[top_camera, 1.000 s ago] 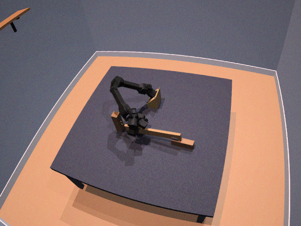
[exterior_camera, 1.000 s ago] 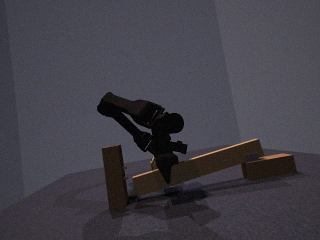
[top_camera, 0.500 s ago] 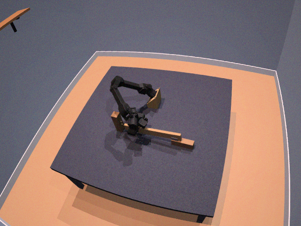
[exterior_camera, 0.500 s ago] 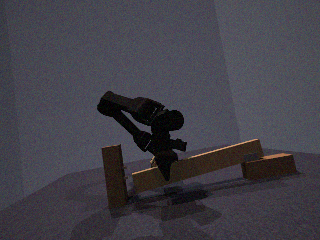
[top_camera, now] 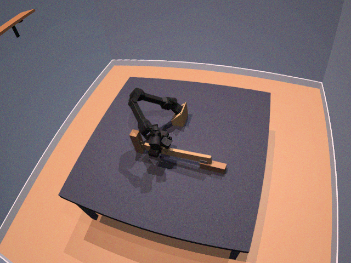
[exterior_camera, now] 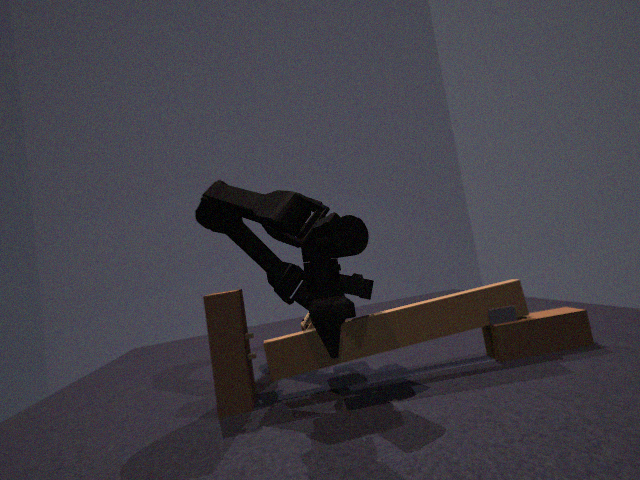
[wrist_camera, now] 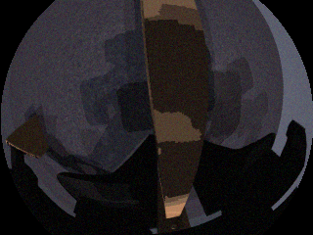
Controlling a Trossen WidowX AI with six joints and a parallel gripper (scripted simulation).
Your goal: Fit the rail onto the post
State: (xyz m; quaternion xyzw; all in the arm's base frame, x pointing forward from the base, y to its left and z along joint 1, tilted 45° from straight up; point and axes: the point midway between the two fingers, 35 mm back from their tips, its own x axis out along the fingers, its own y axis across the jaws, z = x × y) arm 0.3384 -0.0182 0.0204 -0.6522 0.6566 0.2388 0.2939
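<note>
Gripper (exterior_camera: 330, 338) clamped on rail (exterior_camera: 413, 320) close to post (exterior_camera: 227, 351). Rail end lifted off desk (exterior_camera: 516, 413), just short of post's 2 pegs (exterior_camera: 249, 345) (seemingly not yet entered), sloping up from post to footboard block (exterior_camera: 542, 333).
</note>
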